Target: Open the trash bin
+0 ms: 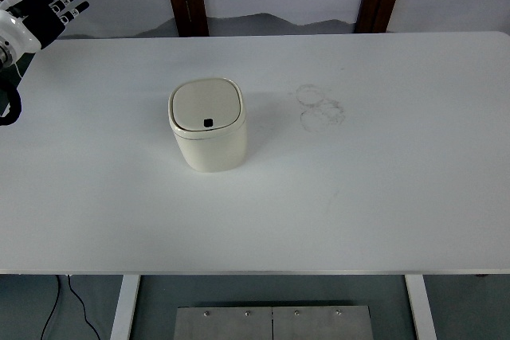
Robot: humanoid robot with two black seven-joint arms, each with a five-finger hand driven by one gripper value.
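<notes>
Mid-table: cream trash bin (208,124), lid shut.

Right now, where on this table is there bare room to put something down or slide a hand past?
Nearly everywhere. Only the bin stands on the table, left of centre. Free patches: the whole right half, apart from faint ring marks; the wide front strip between bin and near edge; the strip behind it. The left hand hovers open at the far-left corner.

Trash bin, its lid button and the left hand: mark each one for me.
trash bin (211,149), head view, on its front wall below the lid.
lid button (208,123), head view, on the small dark square near the lid's front edge.
left hand (49,4), head view, on the palm, fingers spread.
</notes>
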